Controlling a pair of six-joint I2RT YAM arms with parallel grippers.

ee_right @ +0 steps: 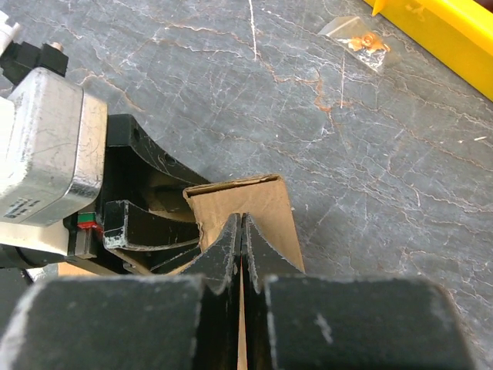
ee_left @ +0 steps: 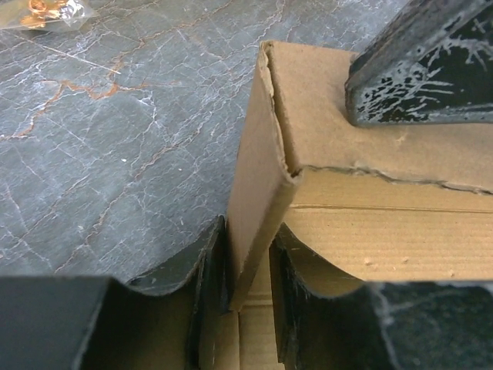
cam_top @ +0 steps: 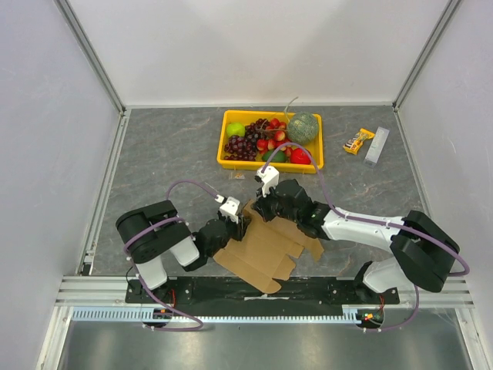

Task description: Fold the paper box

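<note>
Brown corrugated cardboard box (cam_top: 262, 250): die-cut, flaps partly raised, 6 o'clock on grey veined desk (cam_top: 169, 146).
Left gripper (ee_left: 248, 231): jaws part-open astride upright flap.
Right gripper (ee_right: 241, 223): jaws shut empty, tips against flap face.

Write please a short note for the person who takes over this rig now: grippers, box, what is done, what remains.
Left gripper: jaws stand on either side of an upright flap of the box; I cannot tell whether it pinches.
Right gripper: shut empty, tips against the cardboard near the box's far edge.
Box: on the table, mostly a flat sheet.
Done: one edge is folded up.
Left: the other flaps, then closing the box.
</note>
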